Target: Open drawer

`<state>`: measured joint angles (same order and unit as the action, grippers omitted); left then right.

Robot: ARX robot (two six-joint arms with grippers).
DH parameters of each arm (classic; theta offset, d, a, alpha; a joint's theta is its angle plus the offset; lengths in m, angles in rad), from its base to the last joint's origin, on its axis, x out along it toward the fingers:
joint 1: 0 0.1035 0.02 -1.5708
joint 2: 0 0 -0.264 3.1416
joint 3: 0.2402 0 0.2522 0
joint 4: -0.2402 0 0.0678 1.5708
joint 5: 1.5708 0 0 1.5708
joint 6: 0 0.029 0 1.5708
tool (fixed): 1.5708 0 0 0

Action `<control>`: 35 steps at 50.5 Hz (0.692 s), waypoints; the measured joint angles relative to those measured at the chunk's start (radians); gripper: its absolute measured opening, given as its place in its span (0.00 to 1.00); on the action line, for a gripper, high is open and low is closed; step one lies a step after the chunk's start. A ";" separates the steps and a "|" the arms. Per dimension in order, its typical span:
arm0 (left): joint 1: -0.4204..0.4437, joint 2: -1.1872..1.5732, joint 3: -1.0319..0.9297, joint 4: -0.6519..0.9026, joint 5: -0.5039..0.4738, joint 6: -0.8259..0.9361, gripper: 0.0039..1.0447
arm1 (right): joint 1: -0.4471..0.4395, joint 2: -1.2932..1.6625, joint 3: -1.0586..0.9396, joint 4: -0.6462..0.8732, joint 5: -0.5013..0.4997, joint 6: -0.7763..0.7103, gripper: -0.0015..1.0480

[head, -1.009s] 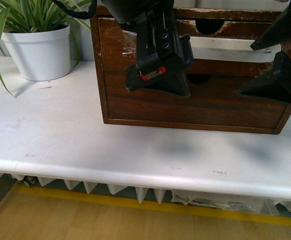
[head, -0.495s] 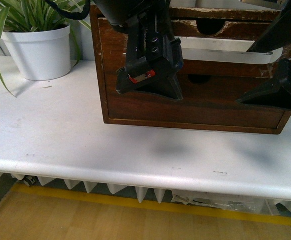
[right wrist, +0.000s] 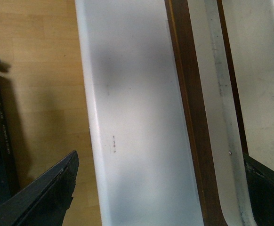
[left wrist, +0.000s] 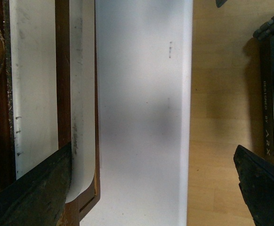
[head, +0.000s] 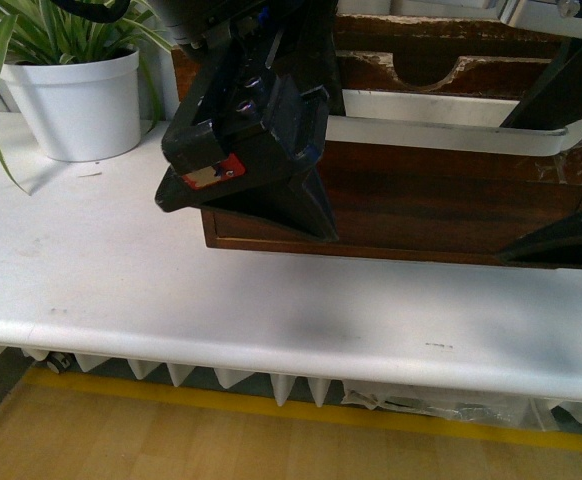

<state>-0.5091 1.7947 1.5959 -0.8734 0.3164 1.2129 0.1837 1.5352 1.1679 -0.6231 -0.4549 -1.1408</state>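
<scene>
The drawer [head: 421,205] is dark brown wood with a long white plastic handle [head: 451,135] across its top edge, and it stands out toward the table's front. My left gripper [head: 261,190] hangs open in front of its left end, and my right gripper [head: 571,170] is open at its right end. In the left wrist view the handle [left wrist: 83,94] runs beside one black finger [left wrist: 38,193], between the jaws of the gripper [left wrist: 151,197]. In the right wrist view the handle [right wrist: 221,117] lies by one finger [right wrist: 269,188] of the open gripper [right wrist: 151,197].
A white pot [head: 76,100] with a striped green plant stands at the back left of the white table [head: 121,270]. Above the handle is a wooden panel with a half-round notch [head: 431,65]. The table's front edge drops to a wooden floor [head: 271,440].
The drawer front and its white handle have come nearer to the table's front edge. My left gripper has moved left and closer to the camera; the right one has shifted toward the right edge.
</scene>
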 joint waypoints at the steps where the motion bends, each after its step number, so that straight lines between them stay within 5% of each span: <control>1: -0.001 -0.003 -0.003 -0.001 0.000 0.000 0.94 | 0.001 -0.003 -0.002 -0.004 -0.001 -0.002 0.91; 35: -0.026 -0.128 -0.159 0.039 0.002 0.013 0.94 | 0.057 -0.104 -0.063 -0.055 0.011 -0.026 0.91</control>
<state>-0.5346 1.6669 1.4368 -0.8349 0.3180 1.2263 0.2409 1.4311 1.1046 -0.6785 -0.4438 -1.1667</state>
